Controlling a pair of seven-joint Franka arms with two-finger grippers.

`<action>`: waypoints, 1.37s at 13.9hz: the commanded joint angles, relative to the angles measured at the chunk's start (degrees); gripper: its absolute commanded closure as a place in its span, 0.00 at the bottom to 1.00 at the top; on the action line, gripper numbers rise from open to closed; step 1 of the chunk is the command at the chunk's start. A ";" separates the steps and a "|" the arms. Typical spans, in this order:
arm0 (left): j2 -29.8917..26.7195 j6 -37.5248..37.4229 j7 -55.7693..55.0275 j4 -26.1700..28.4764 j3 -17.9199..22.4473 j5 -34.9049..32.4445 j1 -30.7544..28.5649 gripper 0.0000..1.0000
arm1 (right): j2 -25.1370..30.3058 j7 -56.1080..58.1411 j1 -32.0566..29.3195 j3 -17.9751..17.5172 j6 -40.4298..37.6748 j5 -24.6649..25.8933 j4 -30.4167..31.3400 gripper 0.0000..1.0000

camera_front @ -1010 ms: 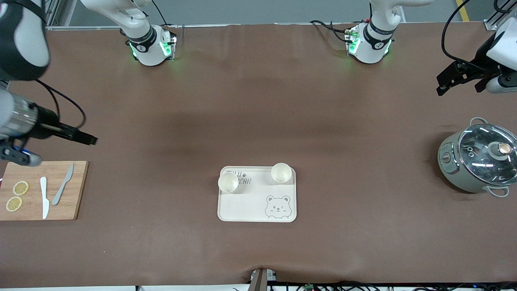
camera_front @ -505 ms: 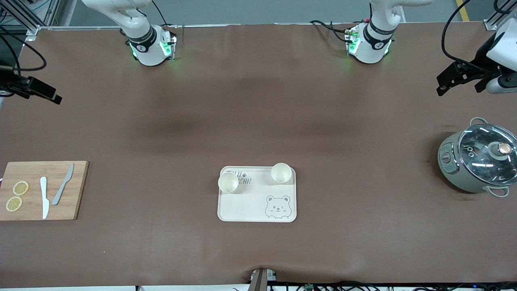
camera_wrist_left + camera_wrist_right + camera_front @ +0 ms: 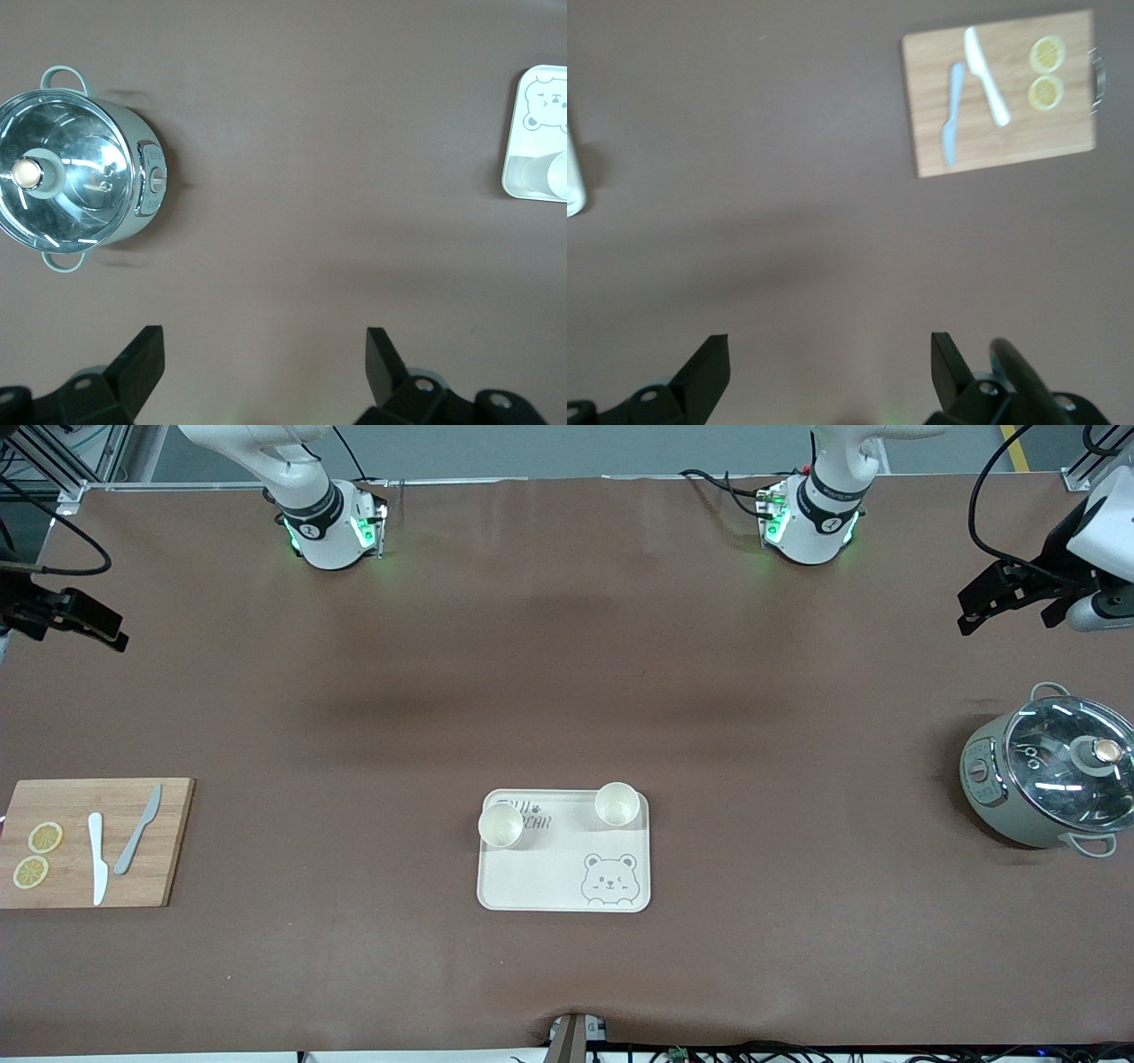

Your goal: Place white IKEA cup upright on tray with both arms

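Front view: my left claw (image 3: 974,613) hangs in the air over the brown counter (image 3: 567,691) at the left arm's end, its two fingers spread wide with nothing between them. Just below it on the counter, nearer the front camera, stands a grey-green pot (image 3: 1045,779) with a glass lid. My right claw (image 3: 111,633) hangs over the counter's edge at the right arm's end, fingers also parted and empty, as the right wrist view confirms. Under that claw and nearer the front camera lies a wooden cutting board (image 3: 173,841) carrying two lemon slices (image 3: 37,855), a white knife (image 3: 97,857) and a grey knife (image 3: 137,829).

The cream tray (image 3: 540,877) sits well away from both of my claws, midway between them and nearer the front camera. Two white cups (image 3: 558,815) stand upright on it, mouths up, along the tray's edge toward my bases: one at the corner toward the right arm, one toward the left arm. The bear drawing (image 3: 609,877) sits in the tray's corner nearest the camera, toward the left arm's end.
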State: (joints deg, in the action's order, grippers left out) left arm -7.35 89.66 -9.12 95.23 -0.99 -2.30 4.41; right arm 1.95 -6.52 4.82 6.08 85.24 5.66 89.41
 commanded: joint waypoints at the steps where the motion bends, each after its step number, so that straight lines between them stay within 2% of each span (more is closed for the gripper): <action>1: -0.74 -0.54 -0.20 -0.13 -0.24 0.63 -0.37 0.00 | -1.16 1.16 -2.52 0.43 0.37 1.29 -1.52 0.00; 5: -1.00 -1.33 0.15 -0.22 -0.07 0.72 -0.45 0.00 | -0.90 0.55 -2.45 0.08 -0.16 0.06 -1.35 0.00; 7: -1.09 -1.68 0.24 -0.22 -0.07 0.72 -0.45 0.00 | -0.72 0.54 -3.93 0.43 -0.34 -4.58 -1.17 0.00; 8: -1.18 -1.95 0.94 -0.22 0.02 0.72 -0.45 0.00 | -0.72 0.54 -4.81 0.43 -0.34 -5.30 -1.08 0.00; 12: -1.00 -5.37 0.94 -3.38 0.02 0.81 -0.45 0.00 | -0.72 0.54 -4.91 0.43 -0.78 -5.40 -0.64 0.00; 19: -1.00 -5.38 0.94 -3.65 0.11 0.46 -0.45 0.00 | -0.63 0.54 -4.82 0.34 -0.78 -5.40 -0.73 0.00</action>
State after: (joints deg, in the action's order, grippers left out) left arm -7.99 85.18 -9.04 91.98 -0.79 -2.30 4.33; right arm 1.32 -6.10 0.78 6.94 84.98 1.13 89.25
